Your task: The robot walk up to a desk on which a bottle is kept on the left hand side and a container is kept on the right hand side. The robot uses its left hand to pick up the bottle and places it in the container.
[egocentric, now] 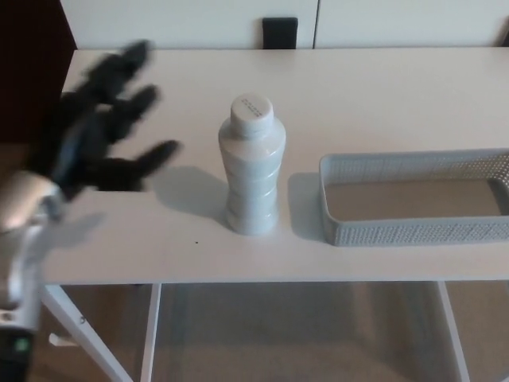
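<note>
- so the left hand [99,127] is up over the white desk [382,87] around 9 o'clock, a bit blurry, fingers spread wide apart and holding nothing
- the bottle [252,167] stands upright pretty much dead center, white cap on, well clear of the hand, which sits at its 9 o'clock
- the container [413,235], a grey mesh basket, sits at 3 o'clock from the bottle, just beside it but not touching, running off the right edge
- basket looks empty inside
- a dark block sits against the white panel behind the desk at 12 o'clock
</note>
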Motion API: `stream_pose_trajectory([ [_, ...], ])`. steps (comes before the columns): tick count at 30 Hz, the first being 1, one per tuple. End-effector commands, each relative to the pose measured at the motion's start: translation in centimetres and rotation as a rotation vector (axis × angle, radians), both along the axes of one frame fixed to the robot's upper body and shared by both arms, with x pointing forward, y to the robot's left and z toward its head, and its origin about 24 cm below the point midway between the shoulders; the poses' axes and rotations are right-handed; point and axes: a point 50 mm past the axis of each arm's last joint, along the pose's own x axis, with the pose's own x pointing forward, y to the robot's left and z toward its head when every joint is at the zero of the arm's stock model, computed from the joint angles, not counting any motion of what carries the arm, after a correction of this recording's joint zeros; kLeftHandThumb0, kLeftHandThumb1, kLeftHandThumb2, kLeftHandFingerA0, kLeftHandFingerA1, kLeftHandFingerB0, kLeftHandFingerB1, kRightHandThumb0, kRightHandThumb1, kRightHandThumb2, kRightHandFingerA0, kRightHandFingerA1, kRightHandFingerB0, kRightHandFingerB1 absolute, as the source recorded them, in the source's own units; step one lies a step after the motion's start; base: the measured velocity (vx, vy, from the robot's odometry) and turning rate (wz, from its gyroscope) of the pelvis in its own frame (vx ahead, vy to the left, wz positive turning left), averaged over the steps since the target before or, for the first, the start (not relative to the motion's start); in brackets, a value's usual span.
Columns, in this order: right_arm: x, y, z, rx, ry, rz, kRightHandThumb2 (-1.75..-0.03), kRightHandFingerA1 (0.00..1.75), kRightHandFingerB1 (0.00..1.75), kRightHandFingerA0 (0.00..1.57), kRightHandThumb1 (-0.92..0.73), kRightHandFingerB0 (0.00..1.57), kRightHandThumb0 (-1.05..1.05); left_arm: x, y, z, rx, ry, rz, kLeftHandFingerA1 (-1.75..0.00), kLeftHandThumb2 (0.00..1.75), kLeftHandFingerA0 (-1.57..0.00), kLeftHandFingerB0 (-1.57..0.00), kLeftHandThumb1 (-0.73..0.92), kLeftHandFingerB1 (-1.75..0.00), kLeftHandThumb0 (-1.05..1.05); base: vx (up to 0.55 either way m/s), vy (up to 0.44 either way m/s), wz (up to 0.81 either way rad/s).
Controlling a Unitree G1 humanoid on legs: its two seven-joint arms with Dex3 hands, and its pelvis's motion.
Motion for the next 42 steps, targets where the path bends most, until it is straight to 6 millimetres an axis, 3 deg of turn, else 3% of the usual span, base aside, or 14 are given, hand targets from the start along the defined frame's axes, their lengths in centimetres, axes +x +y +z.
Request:
stream_pose_trajectory([
  [1,-0.4,-0.7,0.1,-0.014,-0.007,-0.036,-1.73,0.98,0.71,0.43,-0.45,0.06,0.24,1.6,-4.5,-2.2,0.313,0.057,0.013,-0.14,0.68,0.00,0.00,0.43,-0.03,-0.61,0.00,0.000,0.00],
  [5,-0.3,-0.4,0.5,-0.011,-0.015,-0.019,-1.54,0.89,0.73,0.48,-0.81,0.19,0.15,1.7,-4.1,-2.9,0.283,0.094,0.030,-0.03,0.70,0.00,0.00,0.39,0.00,-0.62,0.00,0.000,0.00],
  [6,-0.4,-0.3,0.7,-0.007,-0.021,-0.008,-1.75,0.98,0.72,0.43,-0.42,0.05,0.29,1.7,-3.9,-3.2,0.277,0.106,0.036,-0.04,0.71,0.00,0.00,0.40,0.00,-0.64,0.00,0.000,0.00],
  [12,-0.1,-0.2,0.8,-0.016,-0.016,-0.014,-1.50,0.89,0.72,0.51,-0.79,0.21,0.14,1.9,-3.3,-4.0,0.294,0.148,0.065,-0.11,0.73,0.00,0.00,0.39,-0.05,-0.60,0.00,0.000,0.00],
  [15,-0.1,-0.3,0.7,-0.012,-0.026,-0.015,-1.75,0.99,0.70,0.43,-0.43,0.04,0.26,1.7,-3.8,-4.4,0.260,0.164,0.043,-0.17,0.57,0.00,0.00,0.50,-0.08,-0.54,0.00,0.000,0.00],
  [20,0.3,-0.1,0.8,0.003,-0.041,-0.024,-1.55,0.90,0.72,0.49,-0.84,0.17,0.14,1.7,-4.8,-4.6,0.326,0.128,0.036,-0.21,0.76,0.00,0.00,0.39,-0.10,-0.61,0.00,0.000,0.00],
  [24,0.4,-0.1,0.8,0.009,-0.048,-0.031,-1.74,0.97,0.69,0.39,-0.43,0.01,0.25,1.9,-5.6,-5.2,0.384,0.154,0.056,-0.22,0.76,-0.01,0.00,0.40,-0.07,-0.63,0.00,0.000,0.00],
  [30,0.7,0.0,1.0,0.017,-0.056,-0.023,-1.54,0.88,0.72,0.45,-0.81,0.16,0.10,2.3,-7.4,-5.8,0.333,0.235,0.026,-0.35,0.55,-0.19,0.00,0.49,0.00,-0.56,0.00,0.000,0.00],
  [31,0.8,0.0,1.1,0.015,-0.060,-0.022,-1.75,0.99,0.72,0.41,-0.42,0.05,0.23,2.4,-7.6,-5.7,0.339,0.230,0.022,-0.43,0.72,-0.13,0.00,0.41,0.00,-0.63,0.00,0.000,0.00],
  [34,1.3,0.1,1.1,0.010,-0.069,-0.021,-1.54,0.86,0.71,0.43,-0.81,0.16,0.09,2.6,-9.1,-5.3,0.354,0.209,0.014,-0.49,0.75,-0.30,0.00,0.44,-0.10,-0.60,0.00,0.000,0.00],
  [37,1.2,0.0,0.8,0.028,-0.073,-0.019,-1.75,0.95,0.70,0.37,-0.39,0.01,0.14,2.5,-10.1,-5.2,0.346,0.181,0.057,-0.59,0.64,-1.01,-0.23,0.80,-0.30,-0.24,0.00,0.000,0.00],
  [38,1.2,0.1,0.8,0.030,-0.075,-0.018,-1.59,0.87,0.72,0.40,-0.86,0.14,0.11,2.4,-10.3,-5.2,0.330,0.152,0.088,-1.06,0.65,-1.05,-0.65,0.85,-0.45,-0.06,0.00,0.000,0.00],
  [40,1.3,0.2,1.0,0.033,-0.076,-0.020,-1.75,0.96,0.70,0.37,-0.42,0.00,0.15,2.2,-10.6,-5.1,0.299,0.109,0.144,-1.07,0.67,-0.95,-0.78,0.91,-0.75,0.02,0.00,0.000,0.00],
  [42,1.2,0.2,1.0,0.027,-0.071,-0.026,-1.57,0.88,0.72,0.43,-0.83,0.14,0.08,2.2,-10.4,-5.1,0.295,0.089,0.183,-1.19,0.66,-0.90,-0.70,0.90,-0.86,-0.06,0.00,0.000,0.00],
])
